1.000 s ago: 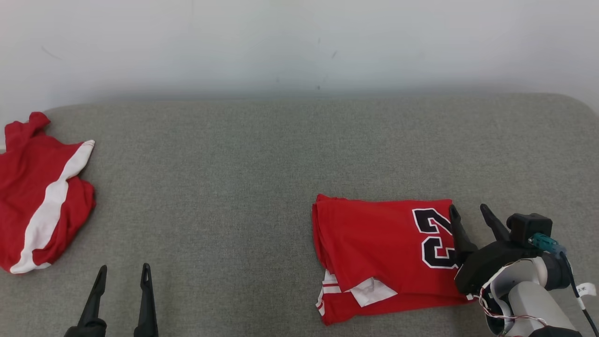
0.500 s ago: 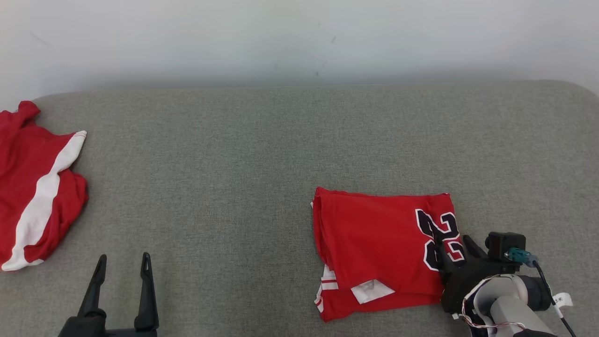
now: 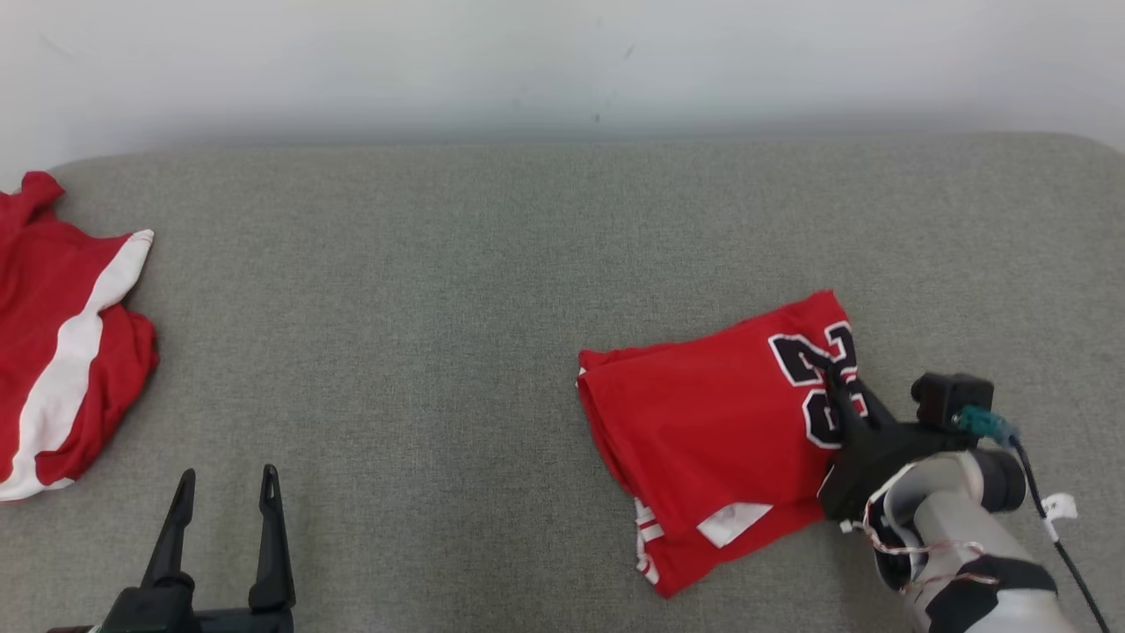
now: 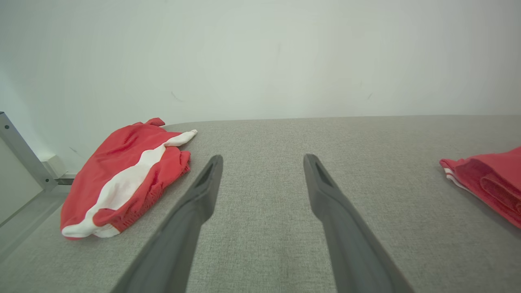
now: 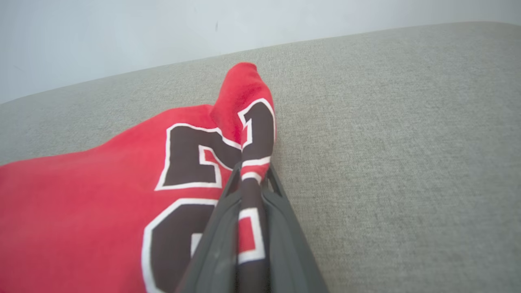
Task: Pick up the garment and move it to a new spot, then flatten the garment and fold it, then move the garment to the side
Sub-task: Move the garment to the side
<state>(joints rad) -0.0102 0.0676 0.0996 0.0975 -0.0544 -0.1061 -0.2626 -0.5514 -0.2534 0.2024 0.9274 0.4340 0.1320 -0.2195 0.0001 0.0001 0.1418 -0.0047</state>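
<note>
At lower right, my right end effector (image 3: 845,396) now clamps the garment (image 3: 703,422), freshly skewed. The move aside looks begun.

Crumpled red-and-white cloth (image 3: 61,352) at left edge of grey padded table (image 3: 395,308), white wall (image 3: 527,61) behind

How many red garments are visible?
2: a crumpled red-and-white garment at the far left; a folded red numbered jersey at the right, held by the right gripper.
</note>
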